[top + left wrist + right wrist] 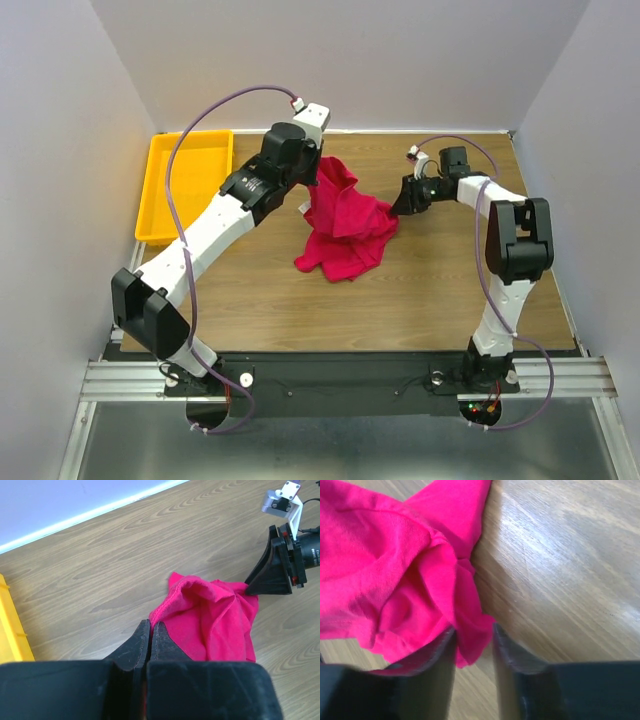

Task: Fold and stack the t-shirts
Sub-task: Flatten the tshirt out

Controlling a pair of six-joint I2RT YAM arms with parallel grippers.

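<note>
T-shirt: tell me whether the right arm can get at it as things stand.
Probably yes: a fold of the t-shirt lies between the open fingers of the right hand, nothing blocking. The left hand grips the other side, out of the way.

Legible text, labels, brands, numbers, signs: none in any view.

Nearest candidate: faint pale print on the black housing behind the right gripper, seen from the left wrist camera. It is too small to read.
</note>
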